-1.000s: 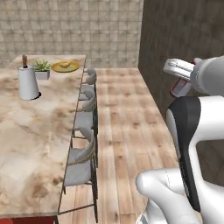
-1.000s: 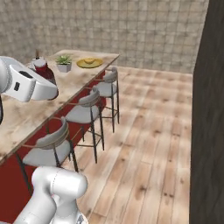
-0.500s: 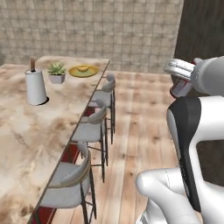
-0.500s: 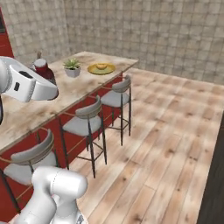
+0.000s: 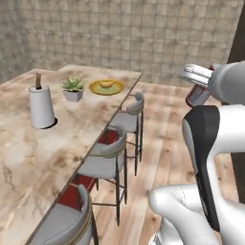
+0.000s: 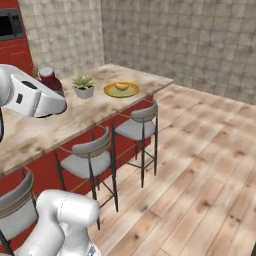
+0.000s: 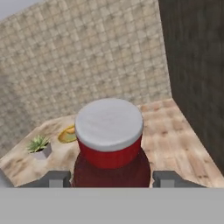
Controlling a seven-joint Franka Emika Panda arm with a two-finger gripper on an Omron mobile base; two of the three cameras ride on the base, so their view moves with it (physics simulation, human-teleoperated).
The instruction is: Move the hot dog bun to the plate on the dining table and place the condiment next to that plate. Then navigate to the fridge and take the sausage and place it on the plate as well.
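My gripper (image 7: 111, 177) is shut on the condiment (image 7: 109, 140), a dark red bottle with a white cap that stands between the two finger tips. The same bottle (image 5: 196, 95) hangs high at the right of the left base view, off the dining table (image 5: 28, 158), and shows by my hand (image 6: 49, 78) in the right base view. The yellow-rimmed plate (image 5: 106, 88) lies near the table's far end with the hot dog bun (image 5: 106, 83) on it. From the right, plate (image 6: 121, 90) and bun (image 6: 122, 86) look the same. The plate's edge (image 7: 68, 134) peeks out left of the bottle.
A paper towel roll (image 5: 40, 105) and a small potted plant (image 5: 73, 89) stand on the table near the plate. Grey stools (image 6: 136, 127) line the table's floor side. A dark tall panel (image 7: 197, 65) rises at the right. Wooden floor (image 6: 200, 165) lies open beyond the stools.
The whole picture has shifted: the base has turned, so table and stools slid across both base views. The bottle stays in my grip, unchanged relative to the hand.
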